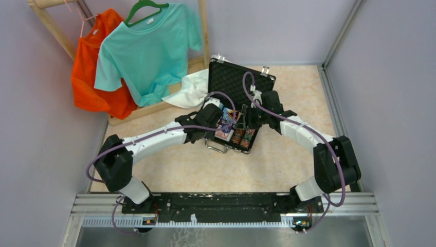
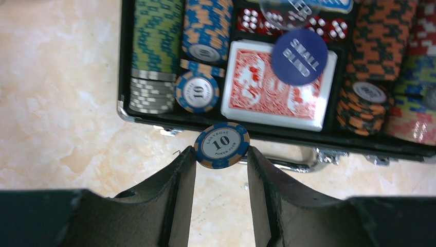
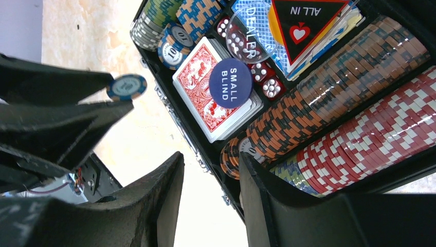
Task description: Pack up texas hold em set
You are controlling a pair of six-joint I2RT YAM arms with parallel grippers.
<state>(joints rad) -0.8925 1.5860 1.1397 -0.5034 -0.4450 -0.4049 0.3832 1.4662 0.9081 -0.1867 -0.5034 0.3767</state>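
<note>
Left gripper [image 2: 222,160] pinches blue chip [image 2: 222,145] edgewise at its tips, centre frame. Open case [image 2: 123,77] lies just above; blue-chip row [image 2: 205,25] upper left, nearest this arm. Right gripper [image 3: 211,177] half-spread, empty.

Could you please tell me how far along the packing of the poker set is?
Done: chip rows, red deck, dice and small blind button lie in the open case. In hand: the left hand pinches a blue 10 chip by the case's front wall; the right hand hangs open, empty. Left: seat that chip, close the lid.
</note>
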